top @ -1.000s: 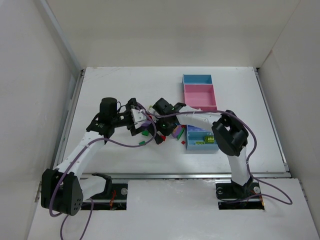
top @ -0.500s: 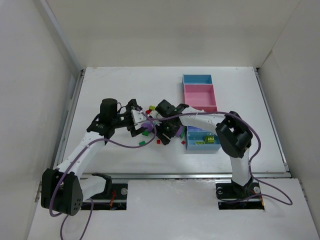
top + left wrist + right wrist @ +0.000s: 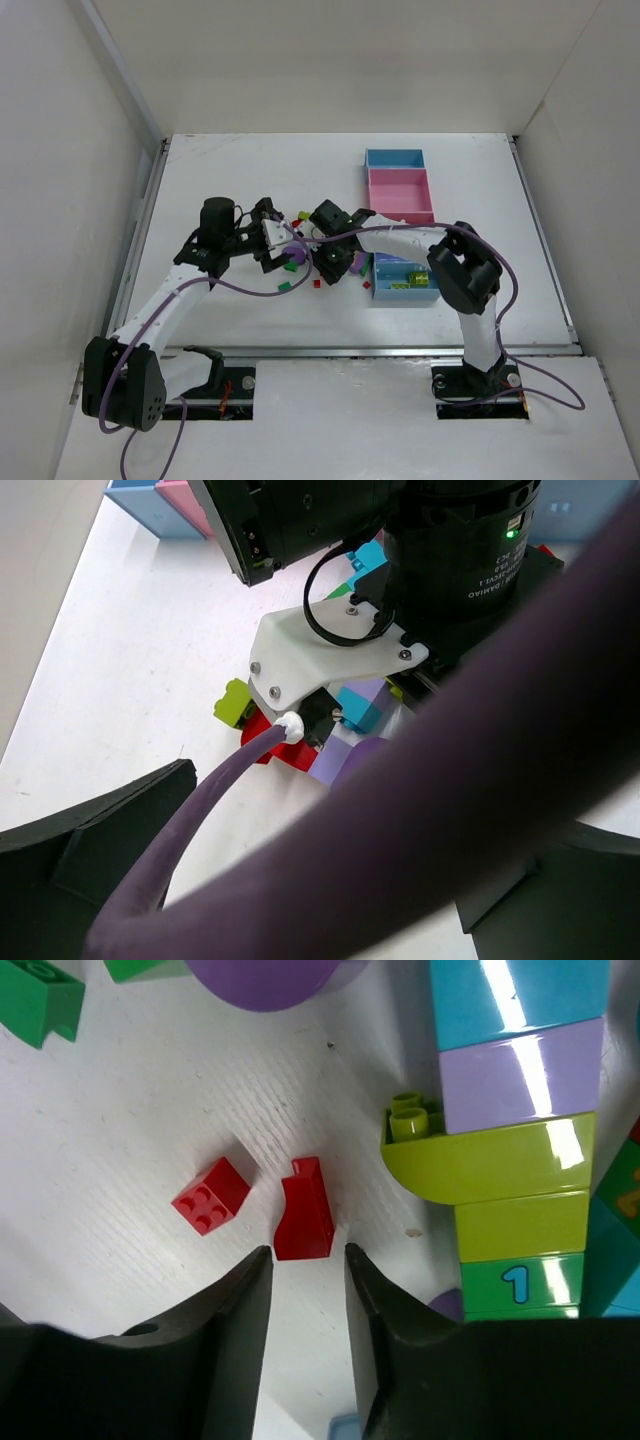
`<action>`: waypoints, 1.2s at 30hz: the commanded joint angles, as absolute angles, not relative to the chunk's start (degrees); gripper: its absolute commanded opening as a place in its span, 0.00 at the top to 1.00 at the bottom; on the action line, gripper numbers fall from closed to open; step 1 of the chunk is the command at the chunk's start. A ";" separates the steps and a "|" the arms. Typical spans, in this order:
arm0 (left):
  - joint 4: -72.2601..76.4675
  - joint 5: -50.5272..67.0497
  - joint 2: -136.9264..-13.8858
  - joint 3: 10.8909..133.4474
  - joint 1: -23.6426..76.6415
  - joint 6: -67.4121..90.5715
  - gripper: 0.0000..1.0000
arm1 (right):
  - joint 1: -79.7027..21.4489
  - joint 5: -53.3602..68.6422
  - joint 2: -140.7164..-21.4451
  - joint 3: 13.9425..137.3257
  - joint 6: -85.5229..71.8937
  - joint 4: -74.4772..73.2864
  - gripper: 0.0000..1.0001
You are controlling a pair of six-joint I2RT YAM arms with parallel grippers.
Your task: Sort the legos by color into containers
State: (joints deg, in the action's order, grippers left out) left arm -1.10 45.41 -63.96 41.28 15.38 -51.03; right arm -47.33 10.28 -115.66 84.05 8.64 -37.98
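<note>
Loose legos lie in a cluster on the table between the two arms. In the right wrist view a red sloped brick [image 3: 303, 1222] lies on the table with its near end between the tips of my right gripper [image 3: 306, 1252]. The jaws stand narrow on either side of it with slivers of gap, and the gripper is closing. A red square brick [image 3: 210, 1195] lies just left of it. My left gripper [image 3: 277, 245] hangs wide open beside the pile, holding nothing. The containers [image 3: 400, 190] run along the right; the near blue bin [image 3: 405, 282] holds yellow-green bricks.
A stack of teal, purple, yellow-green [image 3: 500, 1160] and green bricks lies right of the right gripper. A green brick [image 3: 284, 287] lies nearer the table's front. A thick purple cable [image 3: 400, 820] crosses the left wrist view, and the right arm's wrist [image 3: 330, 660] stands close before the left gripper.
My right gripper has shifted slightly right over the pile and its jaws have narrowed around the red sloped brick. The left arm has held still and open.
</note>
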 commanded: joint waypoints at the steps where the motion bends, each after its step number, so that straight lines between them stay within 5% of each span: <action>1: 0.79 45.53 -63.02 40.52 15.56 -50.45 0.01 | -48.25 13.44 -116.37 84.99 8.09 -34.01 0.61; 6: 0.79 45.00 -63.02 39.99 15.56 -49.92 0.01 | -48.25 15.12 -116.37 85.52 8.09 -32.87 0.62; 9: 0.79 45.00 -63.02 39.47 15.56 -49.92 0.01 | -48.25 15.12 -116.37 86.04 8.09 -32.87 0.48; 13: 1.32 45.00 -63.02 39.46 15.56 -49.92 0.01 | -48.25 15.12 -117.60 87.36 8.09 -32.87 0.48; 17: 1.32 45.00 -63.02 39.46 15.56 -49.92 0.01 | -48.25 15.12 -117.60 87.36 7.56 -32.87 0.64; 18: 1.32 45.00 -63.02 39.46 15.56 -49.92 0.01 | -48.25 15.12 -117.60 87.36 7.56 -32.87 0.82; 21: 1.32 45.00 -63.02 38.94 15.56 -49.92 0.01 | -48.25 14.59 -116.11 87.36 7.04 -31.82 1.00; 36: -1.84 44.47 -67.14 39.64 16.61 -57.72 0.01 | -36.31 3.26 -93.35 80.43 -5.79 -30.76 1.00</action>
